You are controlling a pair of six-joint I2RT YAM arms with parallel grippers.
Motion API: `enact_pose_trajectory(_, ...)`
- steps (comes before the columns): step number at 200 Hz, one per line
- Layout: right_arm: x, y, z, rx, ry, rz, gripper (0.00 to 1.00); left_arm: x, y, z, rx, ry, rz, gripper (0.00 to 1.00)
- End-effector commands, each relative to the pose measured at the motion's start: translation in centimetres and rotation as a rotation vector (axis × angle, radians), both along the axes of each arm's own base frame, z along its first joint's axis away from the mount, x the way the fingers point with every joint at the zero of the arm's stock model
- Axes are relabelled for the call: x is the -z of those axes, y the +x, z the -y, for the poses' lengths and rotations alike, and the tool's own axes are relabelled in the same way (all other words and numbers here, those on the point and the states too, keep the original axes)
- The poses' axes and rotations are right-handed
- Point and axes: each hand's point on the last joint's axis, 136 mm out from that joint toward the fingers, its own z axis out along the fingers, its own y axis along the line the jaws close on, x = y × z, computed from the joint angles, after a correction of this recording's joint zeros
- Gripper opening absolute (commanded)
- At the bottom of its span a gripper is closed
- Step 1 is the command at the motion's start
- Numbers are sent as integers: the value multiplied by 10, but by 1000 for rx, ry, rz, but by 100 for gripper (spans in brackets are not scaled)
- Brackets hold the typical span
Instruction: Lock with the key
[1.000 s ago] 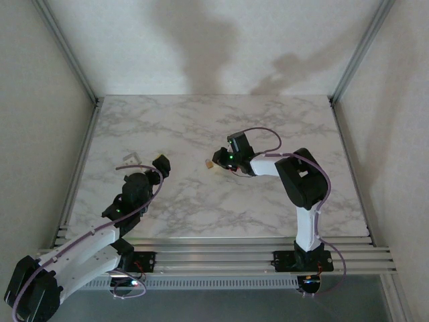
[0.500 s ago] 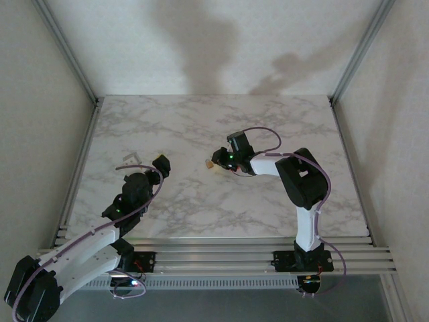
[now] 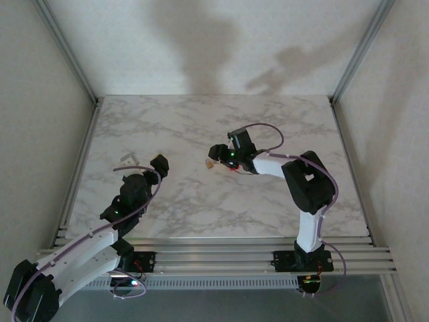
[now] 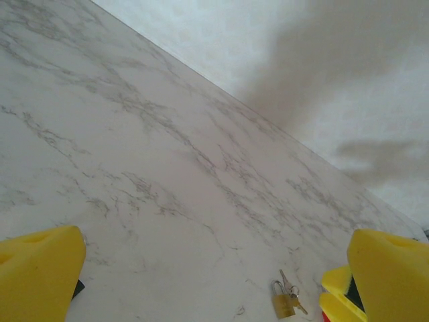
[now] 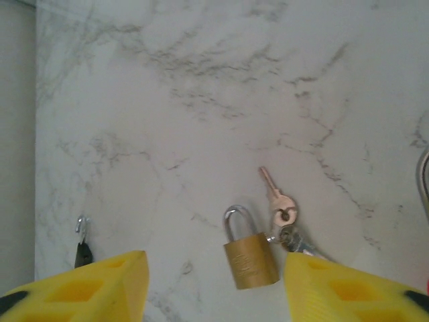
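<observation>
Brass padlock [image 5: 250,258] lies flat near the middle of the marble table [image 3: 201,121], well clear of every edge. In the right wrist view its long axis runs almost straight away from the camera, tilted a little. The silver shackle points away from the right gripper [image 5: 214,295] and the body sits nearer to it. A small bunch of keys [image 5: 285,215] lies just to the right of the body and seems to touch it, with one pale key pointing away and slightly left. The right gripper is released: its yellow pads [image 5: 100,285] stand wide apart, one on each side of the padlock, touching neither it nor the keys. From above, the right arm rises from its base at the near edge, bends sharply at the elbow and reaches left across the table, with its gripper [image 3: 216,153] low beside the padlock [image 3: 210,163]. The left arm stretches from the near left corner on a diagonal towards the middle. Its gripper [image 3: 159,163] is aimed at the far right and is also spread, holding nothing. In its wrist view the padlock [image 4: 283,305] and keys [image 4: 291,292] lie close to the right-hand pad [image 4: 389,275]. A small pale piece [image 3: 127,159] lies on the table just left of that gripper; what it is I cannot tell.
</observation>
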Motion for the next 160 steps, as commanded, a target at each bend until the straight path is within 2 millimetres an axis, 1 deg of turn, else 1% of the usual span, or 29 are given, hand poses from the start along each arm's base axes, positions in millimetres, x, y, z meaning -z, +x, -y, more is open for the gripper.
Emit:
enact_pose_trajectory(1, -15, -12, 0, -35, -65, 41, 60, 4, -3, -10, -53, -2, -1, 100)
enact_pose_trajectory(9, -16, -15, -1, -39, -94, 43, 63, 4, -4, -12, -60, -1, -2, 100)
enact_pose_trajectory(20, -20, -20, -2, -41, -126, 58, 70, 4, -4, -13, -70, -2, -2, 100)
enact_pose_trajectory(26, -21, -23, -4, -43, -137, 64, 76, 5, -4, -14, -74, -1, -5, 100)
enact_pose_trajectory(37, -25, -29, -8, -47, -156, 77, 88, 6, -4, -16, -85, 2, -8, 100)
enact_pose_trajectory(44, -27, -33, -10, -49, -171, 83, 92, 6, -4, -17, -93, 3, -9, 99)
enact_pose_trajectory(51, -29, -37, -13, -55, -186, 86, 99, 7, -4, -18, -99, 3, -11, 100)
enact_pose_trajectory(59, -31, -43, -19, -65, -203, 85, 99, 7, -5, -21, -113, 4, -14, 100)
enact_pose_trajectory(64, -32, -43, -19, -62, -215, 84, 99, 8, -5, -22, -120, 7, -18, 100)
enact_pose_trajectory(66, -31, -50, -25, -82, -220, 82, 99, 9, -6, -23, -124, 8, -20, 100)
enact_pose_trajectory(69, -32, -54, -29, -91, -226, 83, 99, 8, -6, -24, -130, 6, -19, 100)
enact_pose_trajectory(84, -37, -63, -40, -104, -250, 75, 99, 8, -7, -29, -155, 4, -19, 100)
enact_pose_trajectory(107, -44, -71, -46, -83, -262, 67, 99, 9, -9, -32, -172, 7, -21, 100)
enact_pose_trajectory(125, -52, -76, -49, -61, -238, 62, 99, 10, -10, -35, -190, 9, -29, 100)
enact_pose_trajectory(132, -51, -79, -52, -57, -234, 54, 99, 11, -11, -38, -200, 7, -33, 100)
enact_pose_trajectory(160, -46, -97, -75, -92, -251, 10, 99, 6, -16, -50, -252, -12, -21, 100)
